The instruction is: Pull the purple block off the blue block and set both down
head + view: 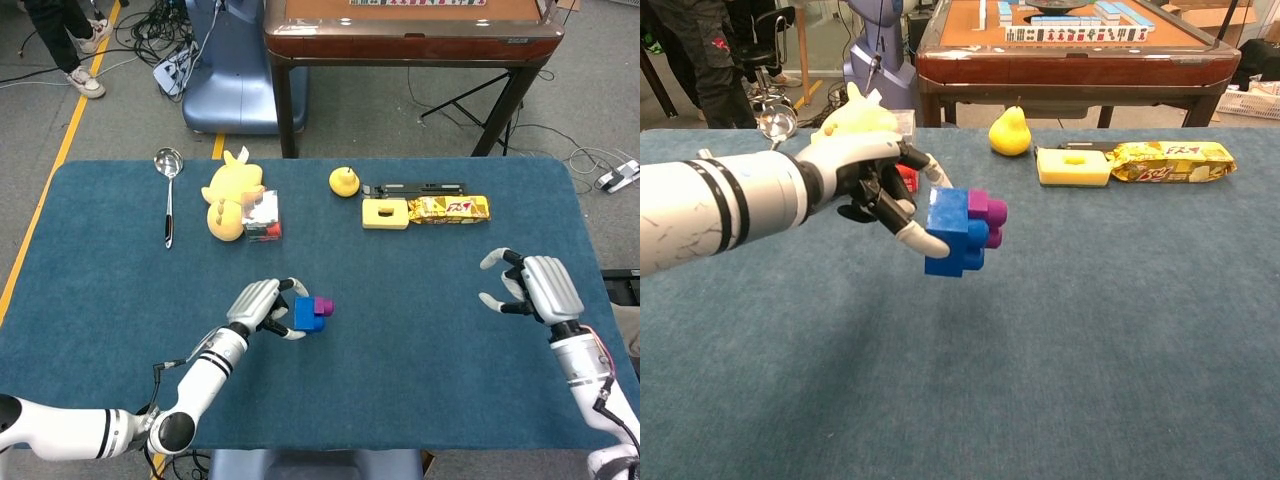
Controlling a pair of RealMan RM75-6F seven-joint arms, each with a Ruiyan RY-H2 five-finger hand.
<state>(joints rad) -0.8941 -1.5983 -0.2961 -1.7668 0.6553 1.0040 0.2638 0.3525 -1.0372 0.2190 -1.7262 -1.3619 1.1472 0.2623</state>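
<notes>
My left robot hand (875, 190) grips the blue block (952, 232) by its near side, thumb and fingers (930, 170) on its front and back sides, holding it up off the surface (1120, 330) with the purple block (987, 217) plugged onto its far face. My right robot hand (535, 285) hangs well off to the right, fingers spread, holding nothing. Both blocks look like hard moulded plastic — light, stiff, smooth-sided, not fragile. I judge the stud joint to be a tight push fit, so the pull needs a firm counter-hold. The purple block is small and stands clear of my fingers; its exposed outer sides are the place to pinch — a straight pull away from the blue, no twisting.
</notes>
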